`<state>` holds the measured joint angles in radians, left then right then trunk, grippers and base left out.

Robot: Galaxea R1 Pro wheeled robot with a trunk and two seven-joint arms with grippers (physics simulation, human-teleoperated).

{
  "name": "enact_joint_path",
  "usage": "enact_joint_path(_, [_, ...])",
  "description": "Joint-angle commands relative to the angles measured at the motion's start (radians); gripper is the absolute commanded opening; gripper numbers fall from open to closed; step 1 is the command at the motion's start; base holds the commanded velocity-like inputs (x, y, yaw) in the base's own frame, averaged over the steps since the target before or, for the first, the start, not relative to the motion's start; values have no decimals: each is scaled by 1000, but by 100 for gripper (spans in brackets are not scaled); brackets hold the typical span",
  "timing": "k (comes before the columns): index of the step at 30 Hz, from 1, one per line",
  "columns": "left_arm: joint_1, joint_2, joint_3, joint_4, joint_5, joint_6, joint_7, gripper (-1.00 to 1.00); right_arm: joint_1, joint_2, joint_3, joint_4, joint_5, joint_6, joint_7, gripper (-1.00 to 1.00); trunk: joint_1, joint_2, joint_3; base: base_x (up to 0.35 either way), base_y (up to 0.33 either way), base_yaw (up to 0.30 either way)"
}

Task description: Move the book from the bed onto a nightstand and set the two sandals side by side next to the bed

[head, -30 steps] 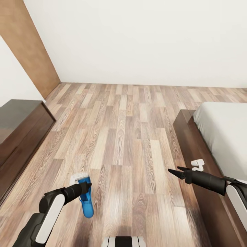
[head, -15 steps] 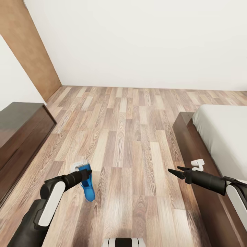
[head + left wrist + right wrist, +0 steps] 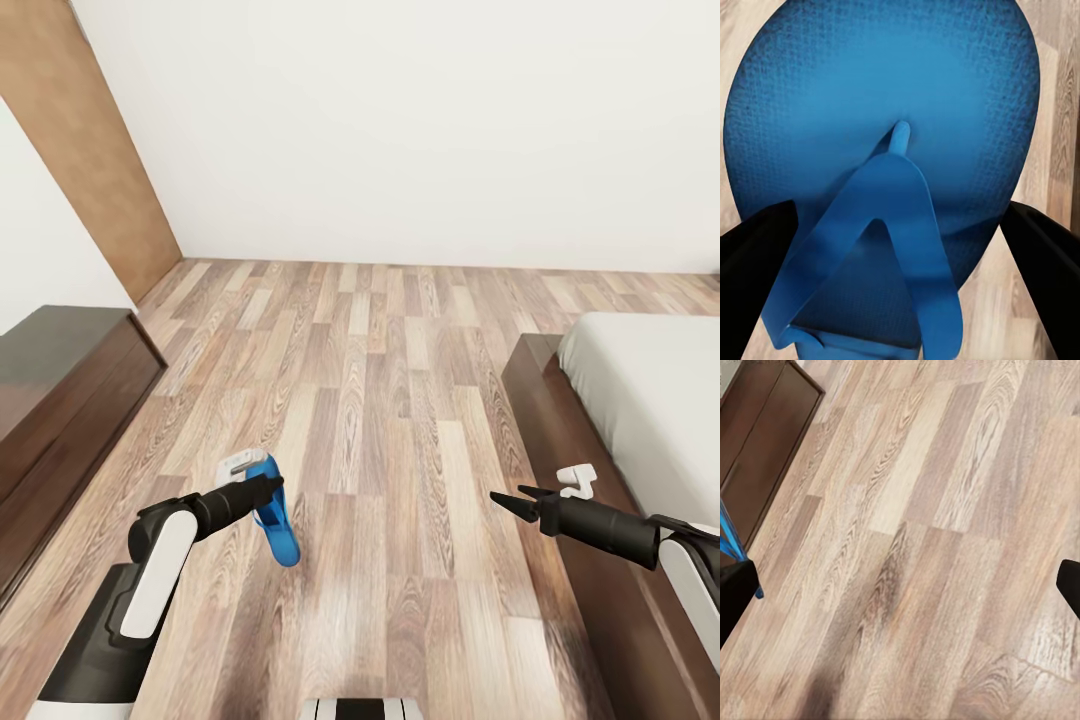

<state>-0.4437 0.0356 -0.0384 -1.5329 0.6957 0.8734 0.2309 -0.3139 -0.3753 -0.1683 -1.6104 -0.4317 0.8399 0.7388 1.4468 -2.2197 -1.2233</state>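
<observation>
My left gripper (image 3: 268, 491) is shut on a bright blue sandal (image 3: 279, 518), which hangs heel-down above the wood floor. In the left wrist view the sandal (image 3: 885, 142) sits between the two black fingers (image 3: 754, 244), sole and strap facing the camera. My right gripper (image 3: 510, 500) is open and holds nothing. It hovers over the floor beside the bed's dark brown frame (image 3: 535, 395). The pale mattress (image 3: 650, 400) lies at the right edge. The book and the nightstand are out of view.
A long, low dark brown bench (image 3: 60, 375) runs along the left wall and also shows in the right wrist view (image 3: 761, 427). A wooden panel (image 3: 95, 150) stands in the far left corner. Open plank floor (image 3: 390, 400) lies between bench and bed.
My left gripper has carried the sandal forward and to the right, towards the middle of the floor. The right arm has held still. The view has shifted slightly.
</observation>
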Motion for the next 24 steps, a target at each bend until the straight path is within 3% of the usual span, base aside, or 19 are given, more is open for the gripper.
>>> enact_joint_path(1, [-1,1,-2,-1,11,2,10,-100,-1,0,-1,0,-1,5,2,100,0,0,1,0,0,0])
enact_joint_path(24, [1,1,-1,-1,11,-2,9,-100,-1,0,-6,2,0,4,-7,100,0,0,39,0,0,0])
